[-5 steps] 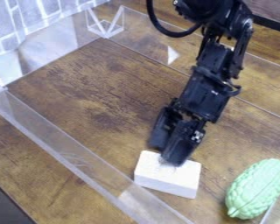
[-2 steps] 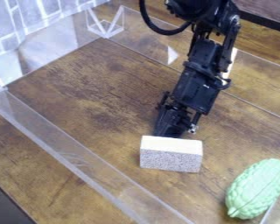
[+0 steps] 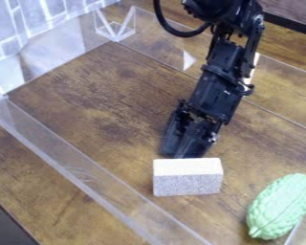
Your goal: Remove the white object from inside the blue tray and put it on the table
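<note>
One broad wooden tabletop (image 3: 104,96) carries everything in view; no blue tray shows. On it the black arm's fingers (image 3: 189,139) stand spread, empty, tips down just behind the white foam block (image 3: 189,177), which lies on its side apart from them. Placing looks done; what remains is probably lifting clear without nudging block or green gourd (image 3: 282,206).

You see a worn, matt wood-grain bench (image 3: 104,96), a speckled, foam-like white block (image 3: 189,176), and a bumpy green gourd (image 3: 282,206).
</note>
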Tool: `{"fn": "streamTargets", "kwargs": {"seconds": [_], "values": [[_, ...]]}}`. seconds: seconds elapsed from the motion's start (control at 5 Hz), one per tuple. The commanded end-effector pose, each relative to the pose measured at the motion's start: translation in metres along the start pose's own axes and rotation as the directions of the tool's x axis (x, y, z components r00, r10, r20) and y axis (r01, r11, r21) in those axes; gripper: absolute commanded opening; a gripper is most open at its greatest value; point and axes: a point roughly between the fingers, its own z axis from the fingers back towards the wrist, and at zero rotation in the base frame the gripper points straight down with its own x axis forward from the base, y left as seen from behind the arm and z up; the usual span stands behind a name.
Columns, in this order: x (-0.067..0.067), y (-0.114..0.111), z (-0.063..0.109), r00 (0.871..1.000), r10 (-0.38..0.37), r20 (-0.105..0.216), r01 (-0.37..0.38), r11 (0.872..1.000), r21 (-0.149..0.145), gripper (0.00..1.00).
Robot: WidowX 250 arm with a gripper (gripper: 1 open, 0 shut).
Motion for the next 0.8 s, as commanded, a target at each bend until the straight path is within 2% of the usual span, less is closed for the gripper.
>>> {"fn": "streamTargets", "kwargs": {"seconds": [0.0, 0.2, 0.6], "values": [[0.0014, 0.0050, 0.0144, 0.999, 0.015, 0.046, -0.016, 1.000, 0.020, 1.00], [0.0009, 0.0040, 0.0167, 0.999, 0.025, 0.044, -0.026, 0.999, 0.021, 0.00], [0.0018, 0.0048, 0.0204, 0.998, 0.046, 0.037, -0.046, 0.999, 0.021, 0.00]]}}
